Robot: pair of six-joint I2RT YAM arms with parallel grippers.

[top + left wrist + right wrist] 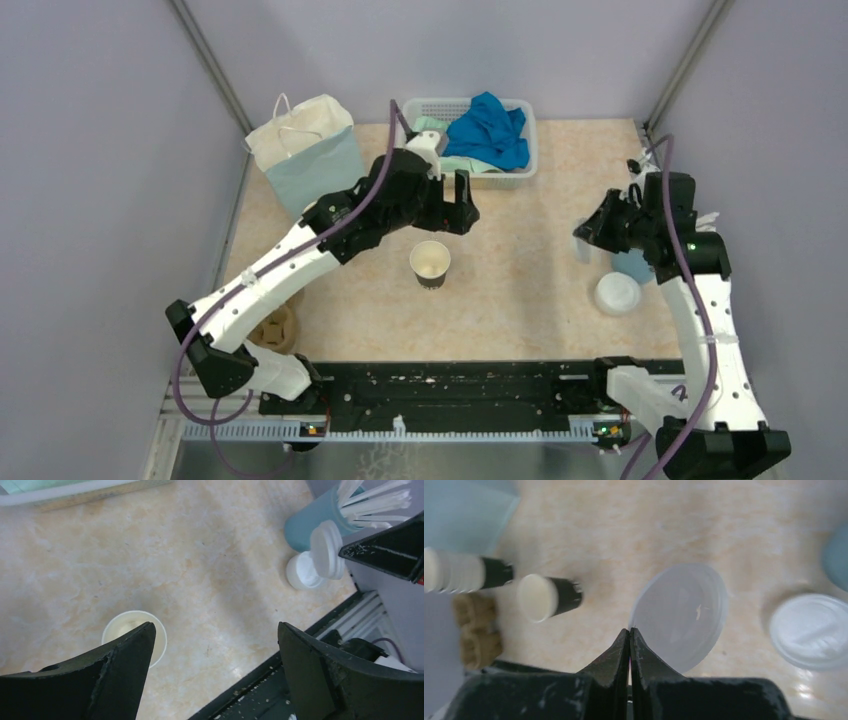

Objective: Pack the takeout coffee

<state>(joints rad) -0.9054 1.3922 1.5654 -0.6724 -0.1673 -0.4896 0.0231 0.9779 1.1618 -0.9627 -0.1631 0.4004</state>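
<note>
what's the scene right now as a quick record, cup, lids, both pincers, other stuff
left pincer: open, nothing held, above the table beside the cup
right pincer: shut on held lid's rim
cup: upright mid-table, no lid on
held lid: tilted, off the table
spare lid: flat on the table next to the blue cup
blue cup: right side, white sticks inside
tray: near left, partly under the left arm
paper bag: rear left, upright
basket: rear centre, blue cloth inside
</note>
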